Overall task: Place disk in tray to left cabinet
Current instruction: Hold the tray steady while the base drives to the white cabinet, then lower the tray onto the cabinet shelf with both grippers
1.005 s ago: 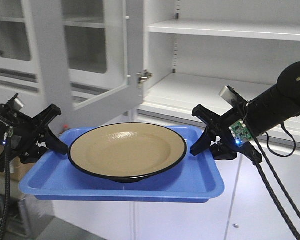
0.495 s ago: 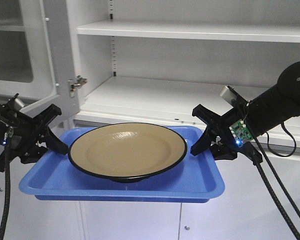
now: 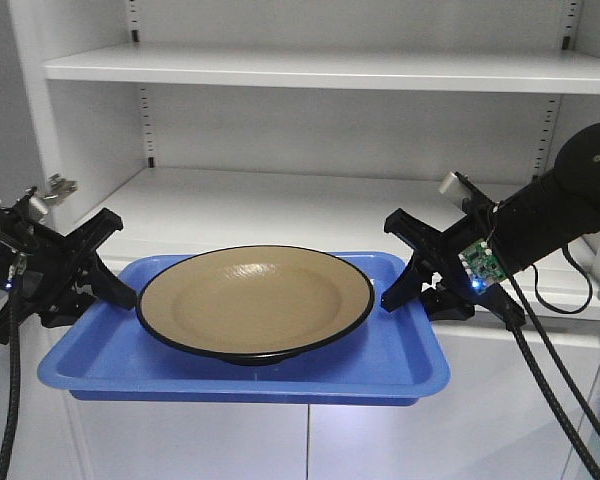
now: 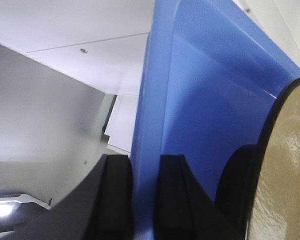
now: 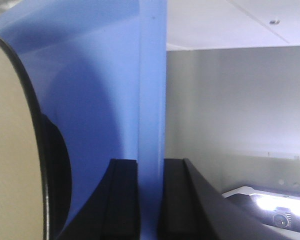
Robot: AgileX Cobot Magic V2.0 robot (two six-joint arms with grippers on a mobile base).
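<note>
No legible text, label, brand name, number or sign in any view. Small green circuit board (image 3: 477, 262) on the wrist of the right arm, above the right edge of the tray: a few pale specks on its face, too small to tell whether lettering or parts.

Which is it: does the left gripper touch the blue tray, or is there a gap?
Touching. The left wrist view shows the rim of the blue tray pinched between the black fingers of the left gripper, no gap visible.
</note>
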